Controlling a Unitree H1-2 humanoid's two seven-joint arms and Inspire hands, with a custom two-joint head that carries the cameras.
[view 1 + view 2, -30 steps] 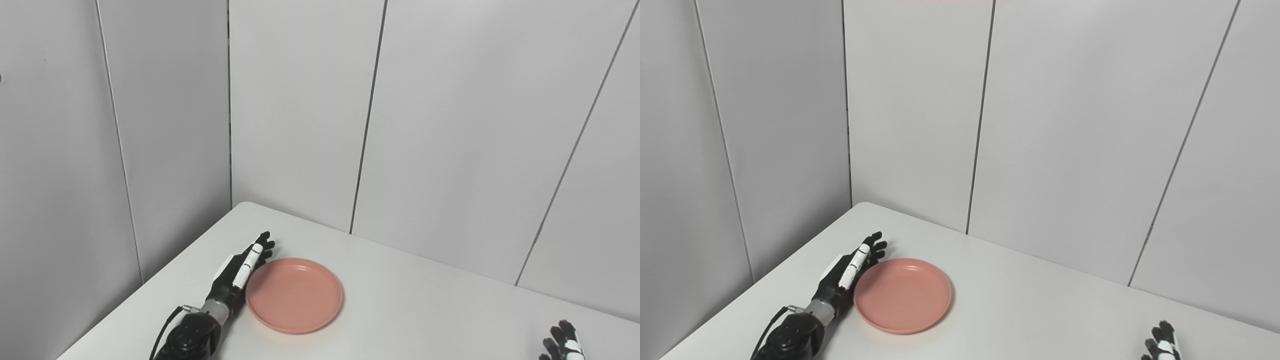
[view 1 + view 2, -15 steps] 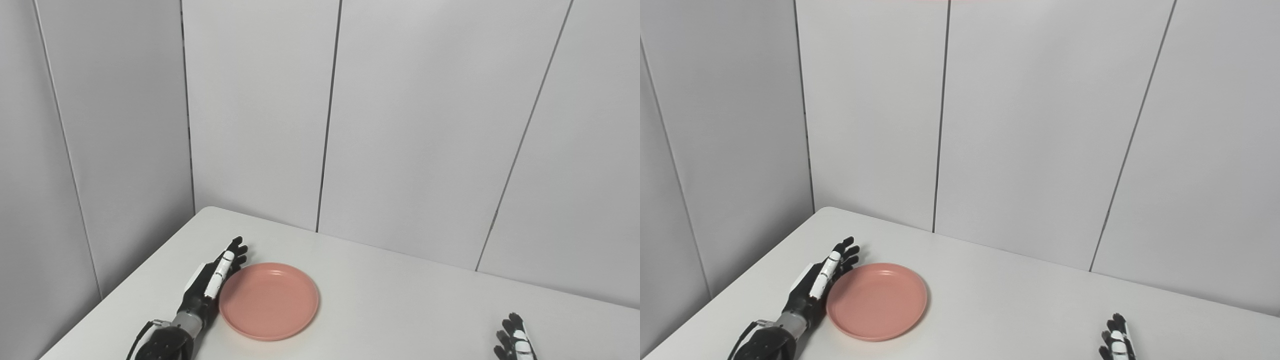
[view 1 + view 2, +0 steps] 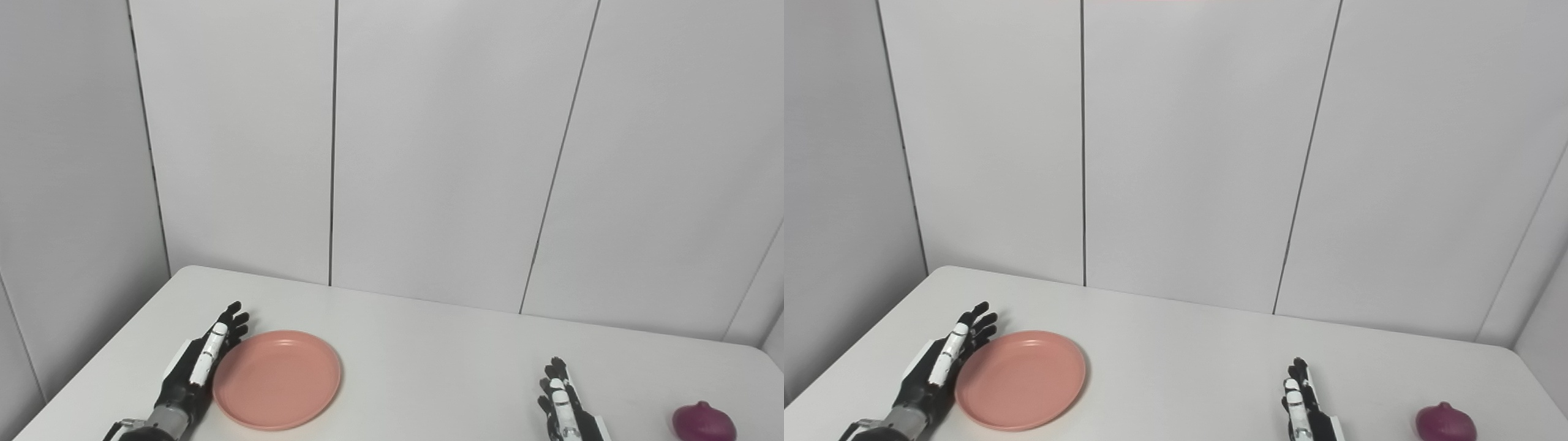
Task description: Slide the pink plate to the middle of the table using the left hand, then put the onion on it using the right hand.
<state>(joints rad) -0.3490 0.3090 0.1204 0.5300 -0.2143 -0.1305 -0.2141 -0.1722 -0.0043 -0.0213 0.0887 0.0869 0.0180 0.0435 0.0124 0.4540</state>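
Observation:
A round pink plate (image 3: 277,380) lies on the left part of the white table (image 3: 429,355). My left hand (image 3: 195,367) is held on edge and open along the plate's left rim, fingers stretched toward the wall and touching or nearly touching the rim. A purple onion (image 3: 704,421) sits at the table's front right. My right hand (image 3: 562,408) stands open near the bottom edge, fingers straight, a clear gap to the left of the onion, holding nothing. In the right eye view the plate (image 3: 1021,380), the onion (image 3: 1445,422) and both hands show the same layout.
Grey wall panels (image 3: 429,153) close the table at the back and on the left, and another panel edges in at the far right. The table's left edge runs just beside my left arm. Bare white tabletop lies between the plate and my right hand.
The camera has turned to the right, so the whole picture has shifted left and the onion and more of my right hand have come into view. My left hand stays against the plate's rim.

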